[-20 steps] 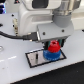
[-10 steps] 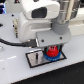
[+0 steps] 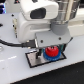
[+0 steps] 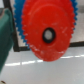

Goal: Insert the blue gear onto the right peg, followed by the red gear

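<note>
On the white, black-bordered plate (image 3: 35, 61) lies the blue gear (image 3: 50, 57), with the red gear (image 3: 50, 51) directly above it. My gripper (image 3: 49, 49) reaches down from above and is shut on the red gear. The wrist view is mostly filled by the red gear (image 4: 47, 27), whose centre hole is dark. Blue gear teeth (image 4: 19, 22) ring it from behind. One dark finger (image 4: 5, 37) shows at the edge. The gears hide the right peg in both views.
The arm's bulky white body (image 3: 37, 20) fills the upper half of the exterior view. A black cable (image 3: 10, 44) runs across the white table (image 3: 15, 70) on the exterior view's left. The plate's black border (image 4: 16, 47) shows beside the gears in the wrist view.
My gripper has come down a little with the red gear, which now sits closer over the blue gear. The plate and the blue gear have not moved.
</note>
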